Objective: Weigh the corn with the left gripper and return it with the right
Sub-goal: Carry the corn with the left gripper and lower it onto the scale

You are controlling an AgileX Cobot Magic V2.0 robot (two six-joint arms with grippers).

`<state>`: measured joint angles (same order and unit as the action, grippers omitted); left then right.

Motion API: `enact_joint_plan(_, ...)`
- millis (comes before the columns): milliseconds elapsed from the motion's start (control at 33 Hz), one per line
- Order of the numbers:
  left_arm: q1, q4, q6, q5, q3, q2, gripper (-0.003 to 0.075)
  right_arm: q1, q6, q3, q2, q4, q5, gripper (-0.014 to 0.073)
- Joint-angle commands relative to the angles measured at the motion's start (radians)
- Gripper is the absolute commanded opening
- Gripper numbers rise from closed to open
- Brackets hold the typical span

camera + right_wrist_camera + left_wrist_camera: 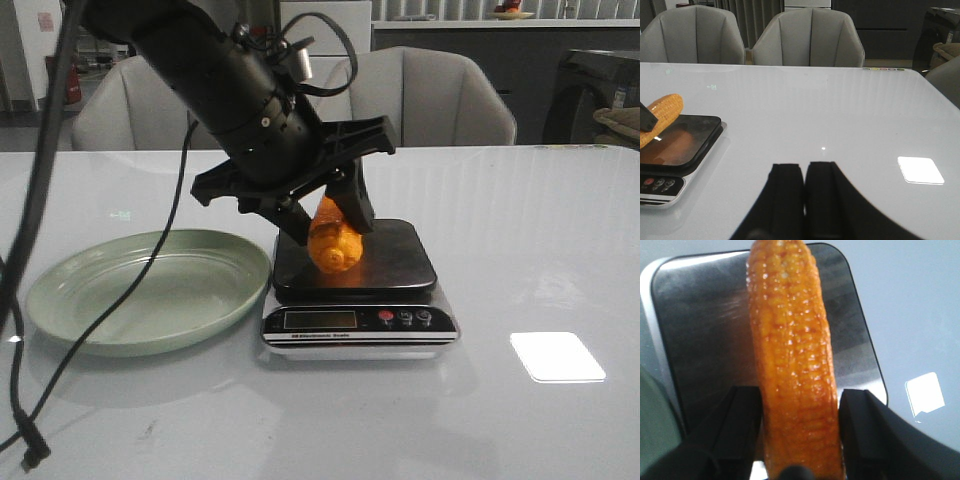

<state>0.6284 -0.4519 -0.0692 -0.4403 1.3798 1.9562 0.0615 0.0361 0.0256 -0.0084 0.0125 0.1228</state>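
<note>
The orange-yellow corn (333,240) lies tilted over the black platform of the scale (400,262), its near end low on the platform. My left gripper (326,220) reaches down from the upper left and is opening around the corn. In the left wrist view the corn (792,365) fills the gap between both black fingers (742,415), above the scale's platform (705,330). My right gripper (804,167) is shut and empty, high over bare table to the right of the scale (685,145). It sees the corn (662,112) at far left. It is out of the front view.
A pale green plate (140,290) sits left of the scale, touching its corner. The scale's display and buttons (405,318) face the front. Black cables (30,250) hang at the far left. Grey chairs (450,95) stand behind the table.
</note>
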Motion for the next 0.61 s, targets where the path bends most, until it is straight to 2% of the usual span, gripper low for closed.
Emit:
enact_joint_plan(0,0.009,-0.047,-0.007,0.064,0.047,-0.035,0.0423,-0.003,-0.012,0.011,-0.020,-0.001,-0.086,0.0155)
enact_joint_plan(272,0.009,-0.113,-0.007,0.072,0.064,-0.031,0.0423,-0.003,-0.012,0.011,-0.020,-0.001,-0.086,0.0155)
enact_joint_plan(575,0.009,-0.022,0.001,0.030,0.025,-0.129,0.0417,-0.003,-0.012,0.011,-0.020,-0.001,-0.086,0.0155)
